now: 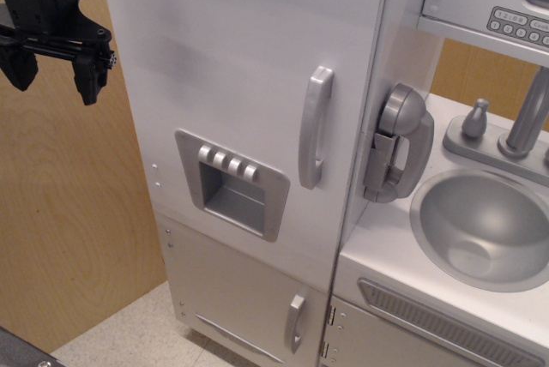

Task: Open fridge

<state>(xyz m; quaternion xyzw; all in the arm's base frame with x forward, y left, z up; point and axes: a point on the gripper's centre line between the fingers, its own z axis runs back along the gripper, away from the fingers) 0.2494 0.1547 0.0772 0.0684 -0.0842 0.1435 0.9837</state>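
Observation:
The tall white toy fridge (249, 67) fills the middle of the view. Its large door is closed, with a vertical silver handle (315, 127) on its right side and a grey four-button dispenser recess (232, 183) at lower left. My black gripper (53, 71) hangs at the upper left, in front of the wooden wall and left of the fridge, well away from the handle. Its two fingers (88, 75) point down with a gap between them and nothing in it.
A smaller lower door with a short silver handle (296, 320) sits under the big door. To the right are a grey toy phone (399, 140), a round sink (485, 225), a faucet (527, 118), a vent strip (446, 320) and a keypad (519, 22). A wooden panel (69, 230) stands left.

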